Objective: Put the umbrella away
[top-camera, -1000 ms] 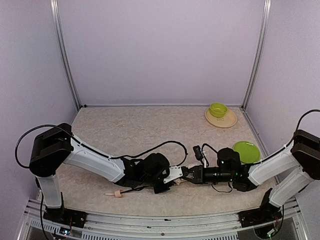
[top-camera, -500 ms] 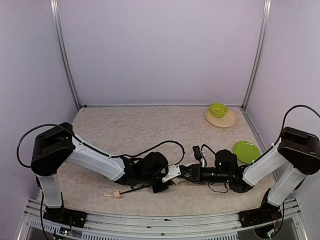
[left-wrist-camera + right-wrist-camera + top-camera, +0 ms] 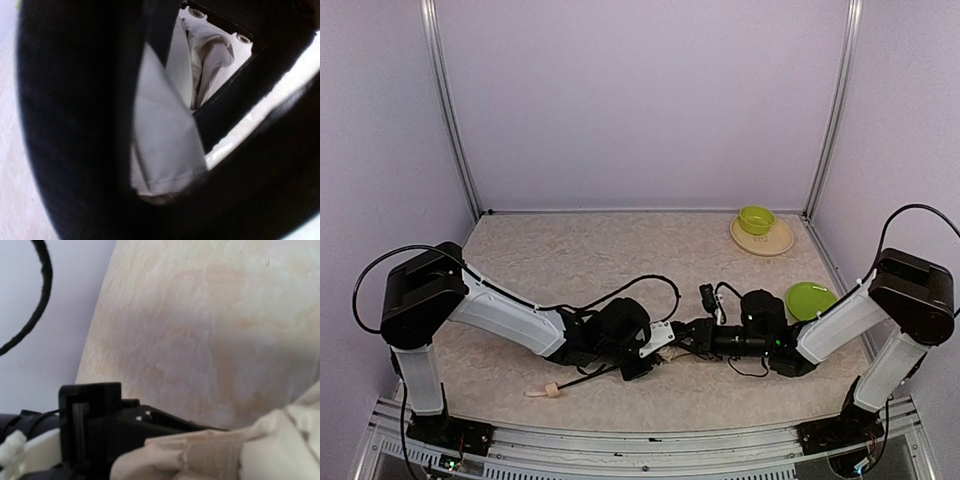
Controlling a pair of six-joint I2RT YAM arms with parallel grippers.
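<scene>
Overhead, the left tool and right tool hide most of the umbrella; the right one's opening is unreadable.

top: we see even, soft light, faint shadows on table | left wrist: dark, umbrella blurred | right wrist: hazy, soft-focus

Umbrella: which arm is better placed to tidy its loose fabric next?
Probably right: the left tool clamps the umbrella, steadying it, while the right tool sits close beside its loose folds.
</scene>
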